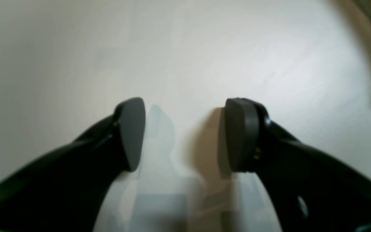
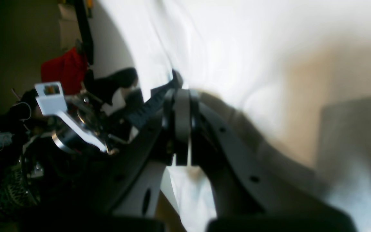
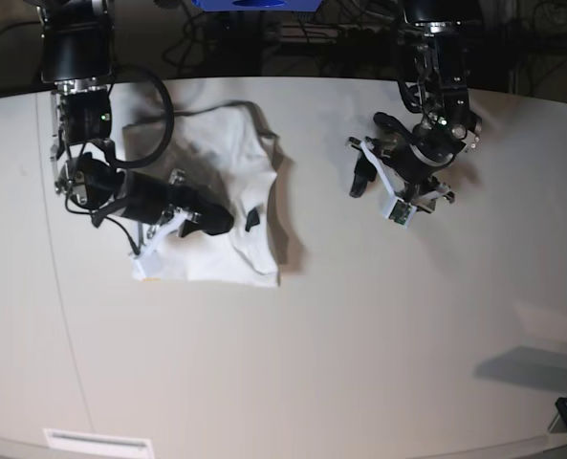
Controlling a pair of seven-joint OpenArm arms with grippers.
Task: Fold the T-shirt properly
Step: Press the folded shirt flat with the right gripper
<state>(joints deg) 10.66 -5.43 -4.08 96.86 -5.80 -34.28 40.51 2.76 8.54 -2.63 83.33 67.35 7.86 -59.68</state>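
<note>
T-shirt (image 3: 221,206) is lying bunched and partly doubled over on the pale table (image 3: 359,335), toward the side where the right arm is working, with its hem edges forming a rough rectangle nearest the camera and the collar region rumpled toward the left gripper. Being thin white cotton, it is likely behaving as a light, limp sheet: sagging wherever it is unsupported, creasing easily, and sliding over the smooth tabletop rather than holding any shape. The right gripper (image 3: 228,222) is reaching across the cloth, well above the table, with its jaws pressed together; in the right wrist view white fabric is crowding around the pads, but whether a layer is actually pinched between them is not clear. The left gripper (image 1: 185,133) is hovering over bare table well apart from the garment, its jaws spread and holding nothing. Sensible places to grasp are looking like the corners and seamed edges, where the fabric is thickest.
</note>
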